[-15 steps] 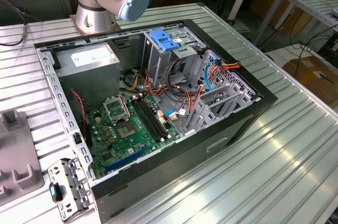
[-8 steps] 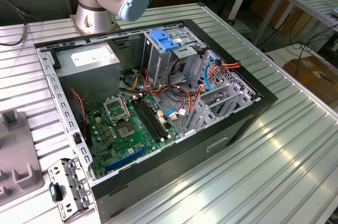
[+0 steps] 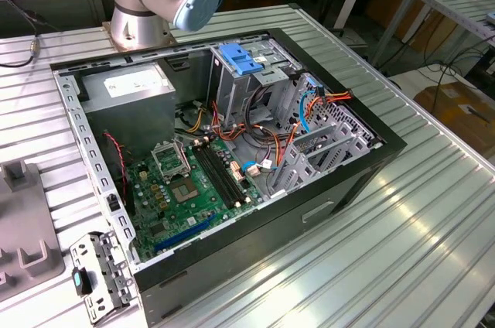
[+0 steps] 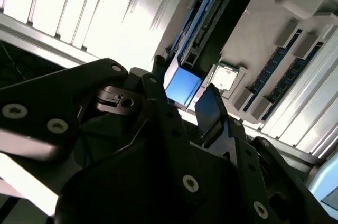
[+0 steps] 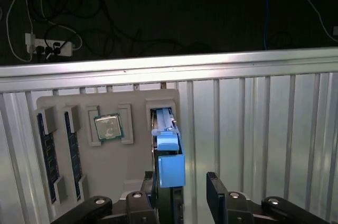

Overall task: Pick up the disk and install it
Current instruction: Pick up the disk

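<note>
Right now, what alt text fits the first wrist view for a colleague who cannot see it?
The open claw straddles the disk, which stands on edge in a slot of a grey holder tray on a ribbed metal table. The tray also holds a processor chip and two memory sticks.

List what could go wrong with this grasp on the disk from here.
The disk sits nearer one finger of the open gripper, so closing may shove it sideways in its grey holder. The fingers flank mainly its blue plastic end, which might slip. The processor lies close beside the slot.
</note>
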`<state>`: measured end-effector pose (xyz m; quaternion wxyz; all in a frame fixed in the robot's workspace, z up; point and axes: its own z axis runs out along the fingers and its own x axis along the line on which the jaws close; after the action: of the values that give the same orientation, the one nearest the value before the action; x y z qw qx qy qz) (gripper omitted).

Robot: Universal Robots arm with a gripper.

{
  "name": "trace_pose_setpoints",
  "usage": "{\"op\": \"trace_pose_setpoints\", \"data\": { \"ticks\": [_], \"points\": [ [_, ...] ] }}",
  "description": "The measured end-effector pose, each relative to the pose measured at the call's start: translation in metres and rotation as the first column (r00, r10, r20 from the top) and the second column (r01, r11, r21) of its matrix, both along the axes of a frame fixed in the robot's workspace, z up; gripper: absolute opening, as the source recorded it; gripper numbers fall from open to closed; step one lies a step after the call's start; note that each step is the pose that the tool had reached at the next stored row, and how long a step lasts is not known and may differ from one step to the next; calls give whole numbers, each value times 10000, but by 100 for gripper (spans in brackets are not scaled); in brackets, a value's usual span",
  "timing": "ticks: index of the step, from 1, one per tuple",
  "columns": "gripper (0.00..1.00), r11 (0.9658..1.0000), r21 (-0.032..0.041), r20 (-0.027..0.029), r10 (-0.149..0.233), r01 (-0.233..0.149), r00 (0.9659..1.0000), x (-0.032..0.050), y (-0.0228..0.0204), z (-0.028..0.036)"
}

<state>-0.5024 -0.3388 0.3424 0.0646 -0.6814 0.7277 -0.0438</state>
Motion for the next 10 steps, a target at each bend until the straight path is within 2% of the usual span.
{"op": "trace_pose_setpoints", "data": {
  "ticks": [1,2,3,4,5,6,10],
  "points": [
    [51,10000,-1,-277,0,0,9996,0,0,0],
    [51,10000,-1,-669,-1,1,9978,0,0,-1],
    [51,10000,0,-964,-1,1,9953,0,0,0],
    [51,10000,0,-1217,-1,1,9926,0,0,-1],
    [51,10000,2,-1390,0,1,9903,0,0,-1],
    [51,10000,9,-1411,-1,2,9900,-1,1,-1],
    [51,10000,11,-1413,4,-3,9900,-7,0,-2]
  ]
}}
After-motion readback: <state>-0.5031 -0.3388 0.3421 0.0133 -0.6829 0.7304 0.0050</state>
